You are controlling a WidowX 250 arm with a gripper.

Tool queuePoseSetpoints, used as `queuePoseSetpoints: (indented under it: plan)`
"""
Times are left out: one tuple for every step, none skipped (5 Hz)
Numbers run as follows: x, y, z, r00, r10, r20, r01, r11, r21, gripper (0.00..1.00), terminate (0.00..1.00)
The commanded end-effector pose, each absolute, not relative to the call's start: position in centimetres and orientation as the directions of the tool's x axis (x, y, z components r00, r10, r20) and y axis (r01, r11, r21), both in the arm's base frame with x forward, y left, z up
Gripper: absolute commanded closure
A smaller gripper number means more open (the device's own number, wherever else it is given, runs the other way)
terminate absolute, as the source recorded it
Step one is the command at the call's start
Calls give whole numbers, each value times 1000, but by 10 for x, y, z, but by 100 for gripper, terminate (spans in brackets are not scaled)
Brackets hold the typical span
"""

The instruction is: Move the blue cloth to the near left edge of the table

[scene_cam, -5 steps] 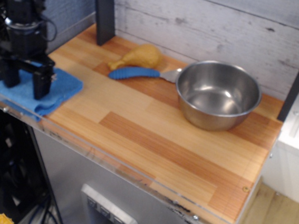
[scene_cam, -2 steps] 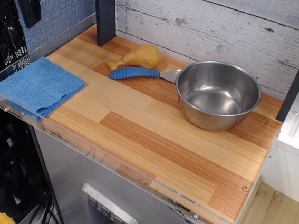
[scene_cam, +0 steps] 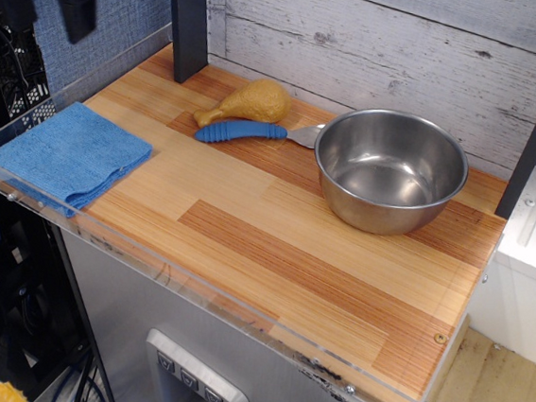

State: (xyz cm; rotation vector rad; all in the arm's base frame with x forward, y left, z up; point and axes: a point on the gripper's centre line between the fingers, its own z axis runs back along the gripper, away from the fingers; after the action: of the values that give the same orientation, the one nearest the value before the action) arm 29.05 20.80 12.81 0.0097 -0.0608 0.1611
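The blue cloth (scene_cam: pixel 68 155) lies folded flat at the near left corner of the wooden table (scene_cam: pixel 274 235), its left side against the clear acrylic rim (scene_cam: pixel 21 198). My gripper (scene_cam: pixel 47 7) hangs high above the table's left end, well above and behind the cloth. Its two dark fingers (scene_cam: pixel 77 10) stand apart with nothing between them. The upper part of the gripper is cut off by the frame's top edge.
A steel bowl (scene_cam: pixel 390 170) stands at the back right. A yellow toy drumstick (scene_cam: pixel 249 102) and a utensil with a ribbed blue handle (scene_cam: pixel 241 132) lie at the back middle. A dark post (scene_cam: pixel 189 18) rises at the back left.
One second ago the gripper stood down on the cloth. It has let go, risen clear of it and shifted slightly. The cloth has stayed in place.
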Motion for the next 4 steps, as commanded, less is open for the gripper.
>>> queuePoseSetpoints:
  plan:
    - [284, 157, 171, 987, 95, 129, -103, 993, 53, 0, 0]
    - [282, 133, 177, 985, 109, 137, -119, 991, 66, 0, 0]
    - [284, 115, 173, 984, 121, 128, -130, 989, 67, 0, 0]
    - [288, 99, 154, 996, 34, 77, -47, 984, 174, 0, 0]
